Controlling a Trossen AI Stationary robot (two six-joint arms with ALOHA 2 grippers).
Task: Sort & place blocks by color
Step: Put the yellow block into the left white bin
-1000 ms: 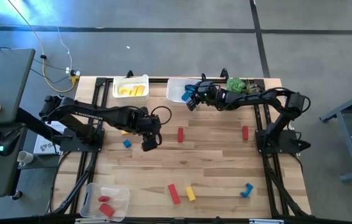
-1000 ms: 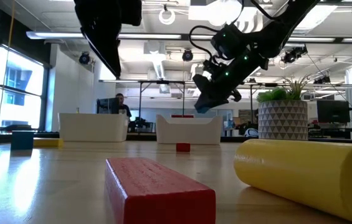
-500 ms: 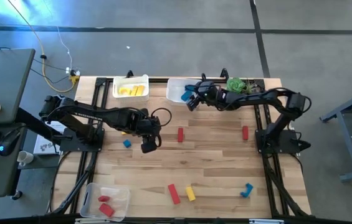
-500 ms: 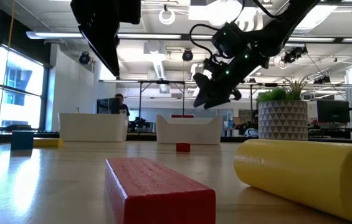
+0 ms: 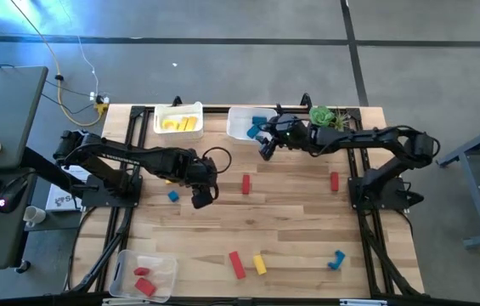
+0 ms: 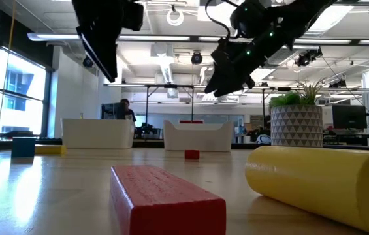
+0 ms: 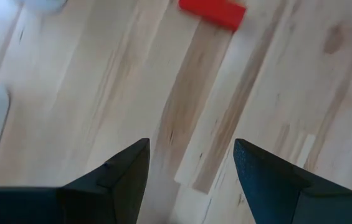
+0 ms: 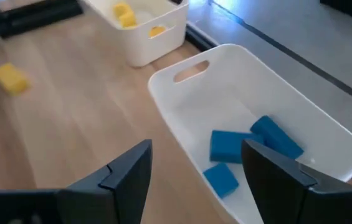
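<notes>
In the high view the white far bin [image 5: 238, 126] holds blue blocks [image 5: 262, 121]; the right wrist view shows three of them [image 8: 233, 147] lying on its floor. My right gripper [image 5: 265, 146] [image 8: 194, 186] is open and hovers just on the near side of that bin, high above the table [image 6: 220, 81]. My left gripper [image 5: 204, 196] [image 7: 191, 168] is open and empty above bare wood, with a red bar [image 5: 246, 184] [image 7: 213, 11] a little to its right. A blue cube [image 5: 172, 196] and a yellow block [image 5: 170, 179] lie by the left arm.
A far-left bin [image 5: 177, 119] holds yellow pieces and a near-left bin [image 5: 146, 274] holds red ones. Loose on the table are a red bar [image 5: 335, 180], a red bar [image 5: 237, 264], a yellow piece [image 5: 259, 264] and a blue piece [image 5: 336, 259]. A potted plant [image 5: 323, 116] stands at the far right.
A blue block that was at my right gripper's tips over the far bin now lies inside the bin. The right gripper has risen and drawn back a little toward the table's near edge.
</notes>
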